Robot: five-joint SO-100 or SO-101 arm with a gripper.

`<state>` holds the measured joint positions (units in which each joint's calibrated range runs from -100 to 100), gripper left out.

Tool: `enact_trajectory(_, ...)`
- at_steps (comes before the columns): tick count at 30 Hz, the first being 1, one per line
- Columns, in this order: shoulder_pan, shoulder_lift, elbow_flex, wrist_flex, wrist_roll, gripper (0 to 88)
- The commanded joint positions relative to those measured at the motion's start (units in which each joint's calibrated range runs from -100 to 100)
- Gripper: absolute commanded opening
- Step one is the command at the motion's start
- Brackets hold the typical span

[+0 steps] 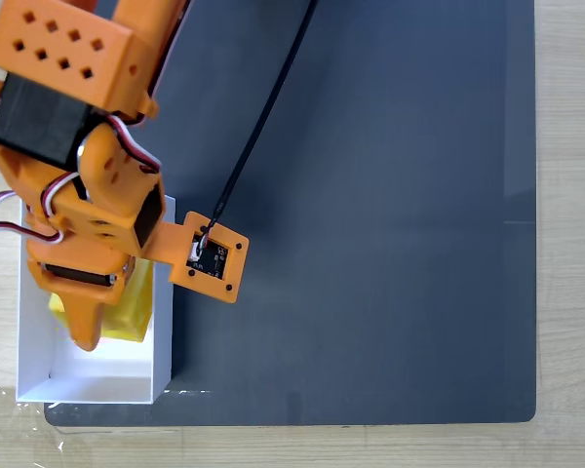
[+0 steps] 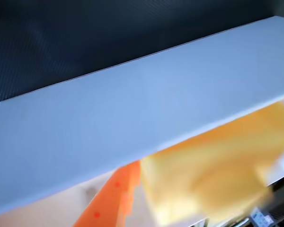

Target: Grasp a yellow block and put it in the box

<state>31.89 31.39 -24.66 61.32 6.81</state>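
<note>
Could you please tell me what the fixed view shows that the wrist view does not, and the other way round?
The fixed view alone gives the whole layout: the dark mat on the wooden table, the orange arm reaching down over the box, and the black cable.

The wrist view alone gives a close, blurred look along the outside of the box's wall and one orange finger beside the block.

Both show the yellow block inside the box.

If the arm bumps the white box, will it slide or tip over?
The box would probably slide: it looks thin-walled and light, sitting on a smooth dark mat. Tipping seems unlikely, since it is low and wide. Its thin walls might bend if the gripper pushed them.
</note>
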Motion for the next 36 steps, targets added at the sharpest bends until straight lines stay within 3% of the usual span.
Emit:
enact_trajectory(1,0.4,-1.6,-3.6,0.2,0.2,46.0)
enact_trajectory(14,0.9,-15.9,-3.6,1.3,-0.4,46.6)
enact_trajectory(18,0.4,-25.3,-2.9,7.8,-3.7,46.2)
enact_trajectory(22,-1.3,-33.6,-2.6,15.7,-7.4,35.6)
enact_trajectory(29,-6.5,-45.1,-0.1,20.5,-8.5,0.2)
enact_trajectory(36,-16.1,-61.9,20.3,21.8,-8.1,2.3)
